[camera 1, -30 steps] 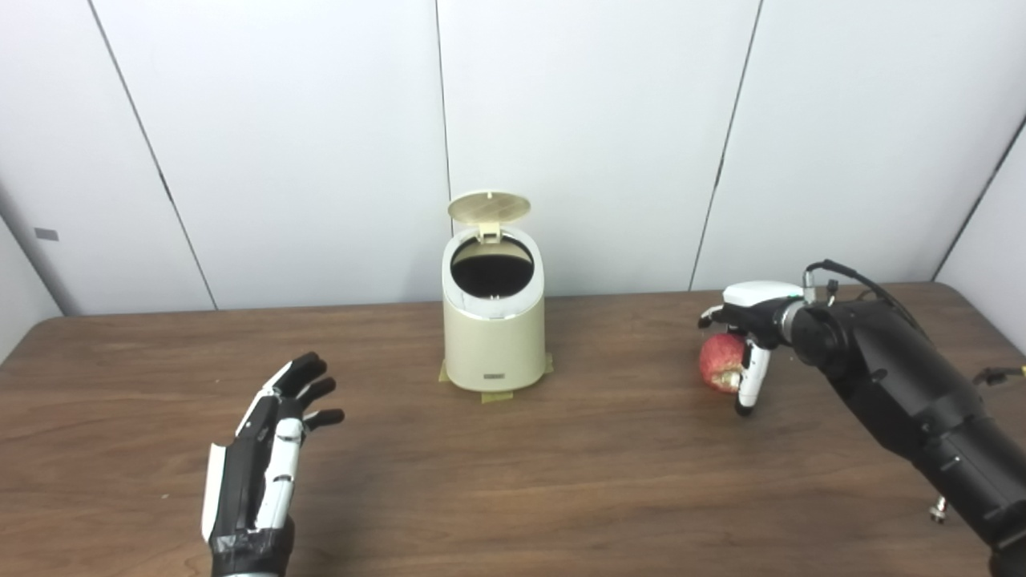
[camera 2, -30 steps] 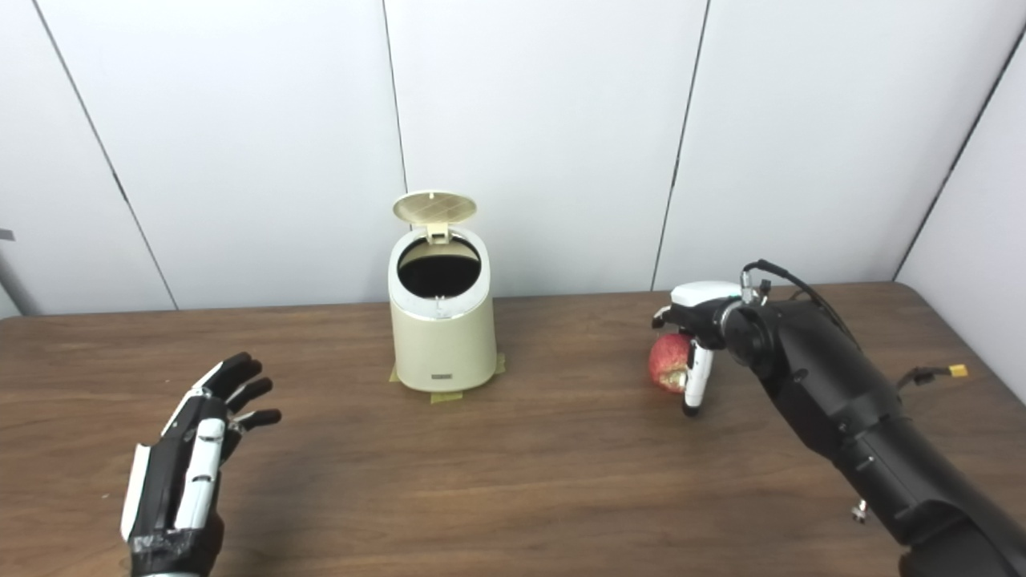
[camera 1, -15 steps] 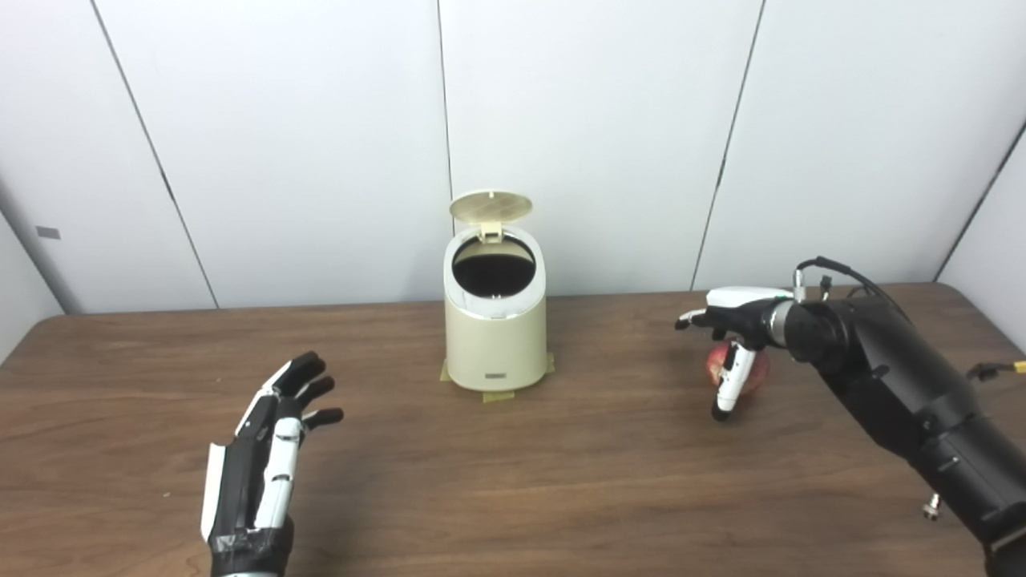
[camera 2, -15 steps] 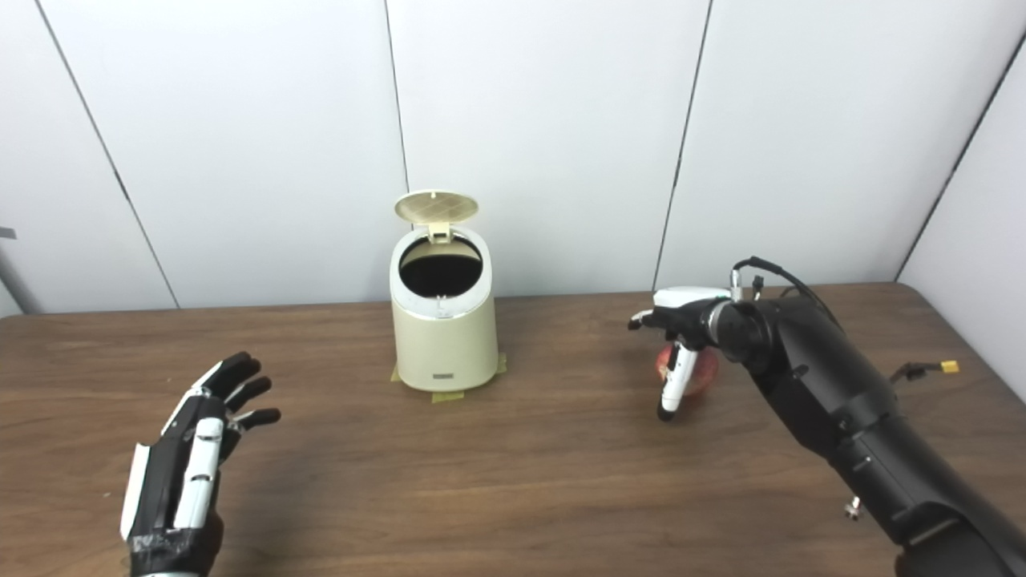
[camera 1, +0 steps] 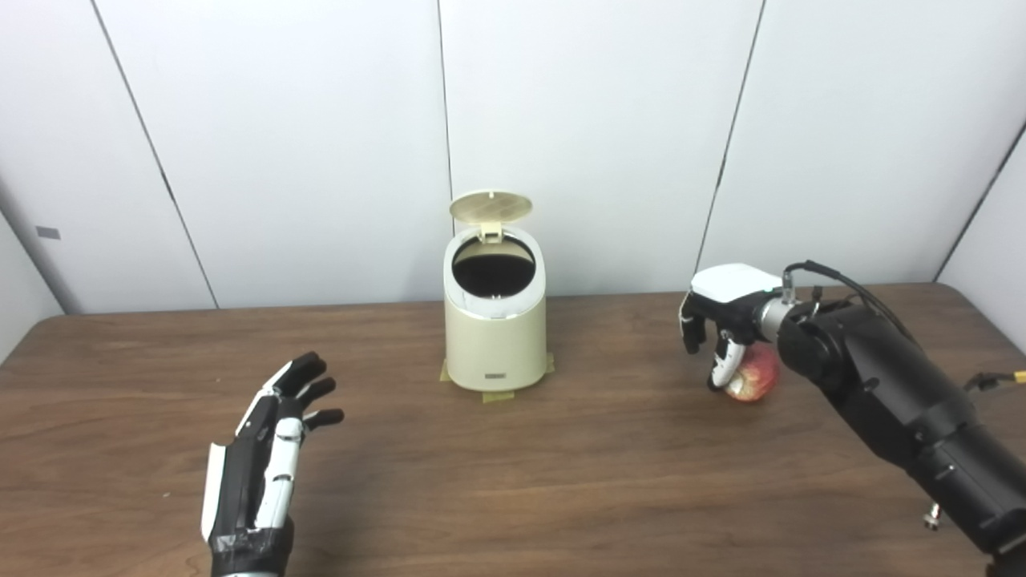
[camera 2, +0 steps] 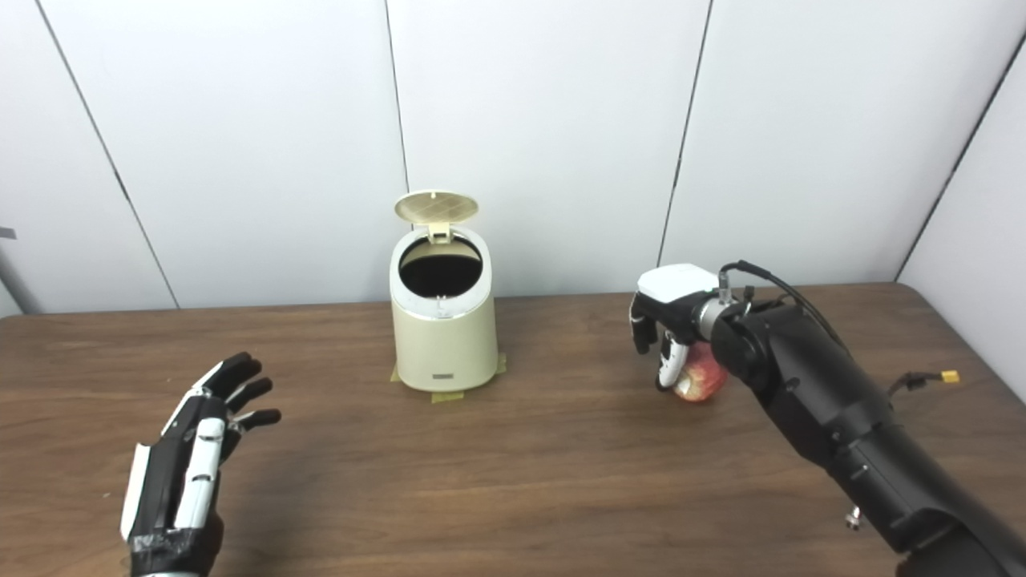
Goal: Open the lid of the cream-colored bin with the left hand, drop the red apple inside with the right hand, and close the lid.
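Left eye view: cream bin (camera 1: 494, 340) sits mid-frame at the back of the wooden table (camera 1: 513, 481), pieces of tape under its base, lid (camera 1: 490, 206) flipped up and standing behind the dark opening. Left hand (camera 1: 260, 461) is at lower left, on edge above the table, fingers half curled, holding nothing, well apart from the bin. Right hand (camera 1: 721, 328) is at right of centre, draped over the red apple (camera 1: 753, 381), fingers (camera 1: 721, 370) curled down along the apple's left side. Apple rests on the table, right of the bin and well apart from it. Can't tell if the hand has actually clamped it or is just cupped around it. Right eye view: same layout, shifted left. Bin (camera 2: 443, 336) a bit left of centre, lid (camera 2: 436, 207) upright, nothing visible inside the black opening. Left hand (camera 2: 192, 469) in the lower left corner, on edge, fingers half curled. Right hand (camera 2: 672, 320) covers the top and left of the apple (camera 2: 699, 381), which touches the tabletop; black forearm runs off to the lower right corner. Grip firmness not readable here either.
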{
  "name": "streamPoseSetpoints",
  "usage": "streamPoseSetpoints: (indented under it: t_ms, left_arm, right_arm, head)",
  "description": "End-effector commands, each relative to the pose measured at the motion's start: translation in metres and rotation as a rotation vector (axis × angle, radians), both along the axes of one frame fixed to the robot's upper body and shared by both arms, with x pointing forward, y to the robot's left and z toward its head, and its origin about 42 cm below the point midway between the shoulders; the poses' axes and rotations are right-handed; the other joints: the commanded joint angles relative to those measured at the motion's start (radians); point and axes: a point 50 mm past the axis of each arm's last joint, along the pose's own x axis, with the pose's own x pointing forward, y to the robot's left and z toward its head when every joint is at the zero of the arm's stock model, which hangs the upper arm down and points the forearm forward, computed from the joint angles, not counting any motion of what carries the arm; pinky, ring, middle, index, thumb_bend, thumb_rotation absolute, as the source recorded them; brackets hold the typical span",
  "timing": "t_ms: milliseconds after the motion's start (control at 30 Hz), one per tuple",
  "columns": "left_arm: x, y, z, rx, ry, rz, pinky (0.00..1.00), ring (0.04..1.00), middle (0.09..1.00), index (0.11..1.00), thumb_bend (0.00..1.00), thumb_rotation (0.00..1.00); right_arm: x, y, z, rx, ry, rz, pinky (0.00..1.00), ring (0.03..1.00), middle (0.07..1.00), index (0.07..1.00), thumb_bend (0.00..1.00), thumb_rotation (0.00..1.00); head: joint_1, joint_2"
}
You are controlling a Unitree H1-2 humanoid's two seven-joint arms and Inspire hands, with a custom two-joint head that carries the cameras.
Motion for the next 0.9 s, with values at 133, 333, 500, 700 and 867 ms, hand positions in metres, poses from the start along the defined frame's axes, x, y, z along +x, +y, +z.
streamPoseSetpoints:
  t_ms: [133, 333, 500, 700, 867]
  left_arm:
    - [-0.001, -0.001, 0.013, 0.008, -0.053, -0.013, 0.67, 0.8, 0.836, 0.815, 0.28, 0.72]
    - [-0.001, -0.002, 0.013, 0.012, -0.054, -0.01, 0.66, 0.794, 0.831, 0.811, 0.28, 0.72]
    - [0.0, -0.002, 0.013, 0.007, -0.05, -0.009, 0.67, 0.8, 0.836, 0.809, 0.29, 0.72]
    - [-0.001, -0.002, 0.013, 0.008, -0.048, -0.013, 0.68, 0.805, 0.841, 0.807, 0.28, 0.72]
    - [-0.001, -0.002, 0.013, 0.008, -0.049, -0.014, 0.67, 0.804, 0.841, 0.808, 0.28, 0.71]
  right_arm:
    - [0.007, -0.003, 0.038, -0.07, 0.001, -0.048, 0.49, 0.656, 0.749, 0.671, 0.84, 0.1]
    - [0.004, -0.006, 0.037, -0.09, 0.103, -0.154, 0.81, 0.991, 0.992, 0.901, 0.99, 0.15]
    - [0.003, -0.011, 0.037, -0.029, 0.114, -0.177, 0.86, 1.0, 1.0, 0.962, 1.0, 0.26]
    - [0.003, -0.018, 0.037, -0.038, 0.136, -0.197, 0.78, 1.0, 1.0, 0.984, 1.0, 0.35]
    - [0.001, -0.02, 0.039, -0.014, 0.202, -0.229, 0.76, 1.0, 1.0, 0.984, 1.0, 0.33]
  head:
    - [-0.002, 0.001]
    - [-0.003, 0.003]
    - [-0.004, 0.001]
    - [-0.005, 0.002]
    - [-0.007, 0.004]
